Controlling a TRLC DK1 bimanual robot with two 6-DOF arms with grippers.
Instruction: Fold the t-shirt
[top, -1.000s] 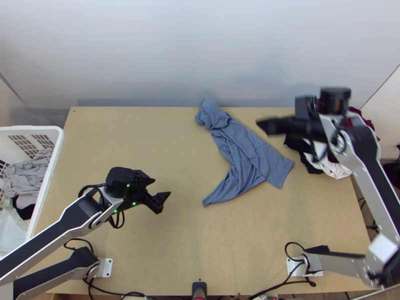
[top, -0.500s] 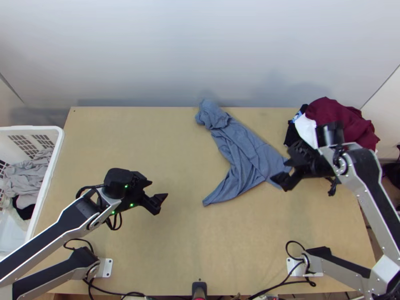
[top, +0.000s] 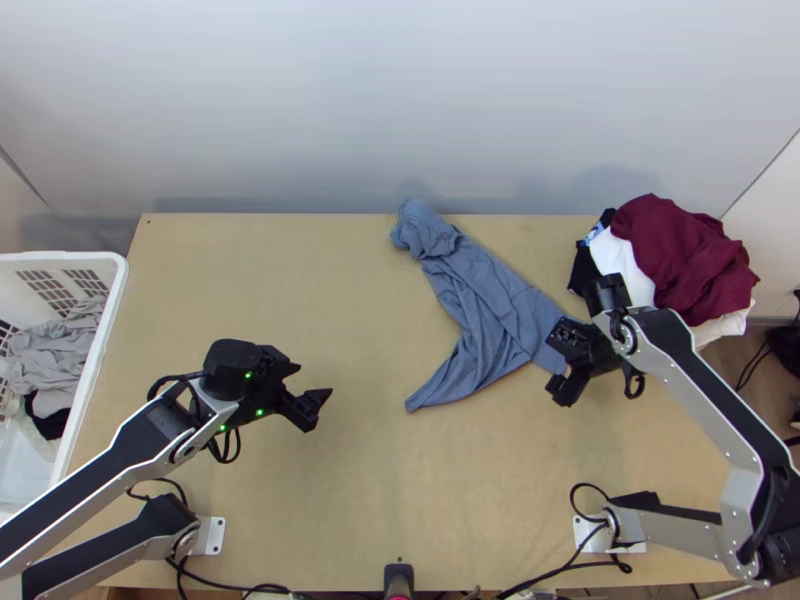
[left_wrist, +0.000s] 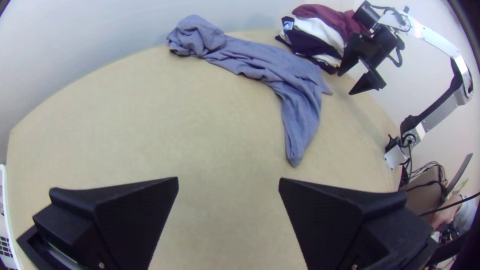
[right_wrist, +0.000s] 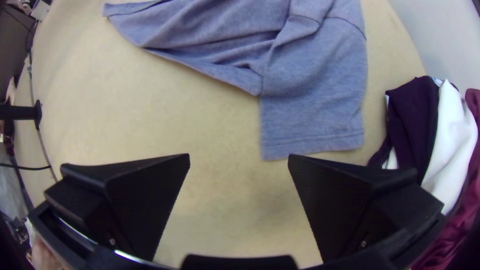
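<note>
T-shirt (top: 480, 300), blue-grey, lies bunched and creased on the tabletop (top: 300, 490), slanting from the far edge toward the right arm. Its far end is crumpled into a rounded heap; a narrower part tapers toward the near side, and a flatter, hemmed, sleeve-like end sits close to the right end effector (top: 556, 365). In the right wrist view, that end effector's fingers are spread wide with nothing between them, and bare wood shows in the gap.

The left end effector (top: 314, 380) is above the left part of the tabletop, well apart from the shirt. Its fingers are also wide apart, holding nothing.

At the far right corner is a pile of clothes: a maroon garment (top: 685, 250) on top, with white fabric (top: 618, 262) and dark fabric (top: 582, 270) under and beside it. Beside the left edge is a white plastic laundry basket (top: 110, 262) containing grey cloth (top: 55, 350) and a smaller black piece (top: 52, 402).
</note>
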